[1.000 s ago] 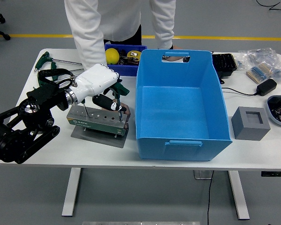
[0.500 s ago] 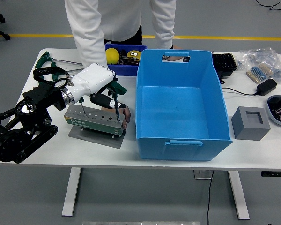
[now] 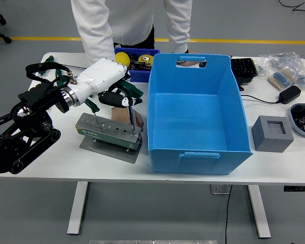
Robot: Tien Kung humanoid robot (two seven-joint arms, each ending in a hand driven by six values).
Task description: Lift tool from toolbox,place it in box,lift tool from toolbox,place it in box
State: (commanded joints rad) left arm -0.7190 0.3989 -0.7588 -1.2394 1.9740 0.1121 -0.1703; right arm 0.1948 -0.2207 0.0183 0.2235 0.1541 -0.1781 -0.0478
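A grey metal toolbox (image 3: 110,131), a drilled tool block on a flat base plate, sits on the left part of the desk with a green-handled tool (image 3: 93,108) standing upright in a hole at its left end. Another green-handled tool (image 3: 130,92) sits above its right end. Just right of it stands the big blue box (image 3: 195,152), open-topped and empty.

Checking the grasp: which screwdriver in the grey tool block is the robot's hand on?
The right-end screwdriver: the left hand grips its green handle. The other screwdriver, at the tool block's left, stands free.
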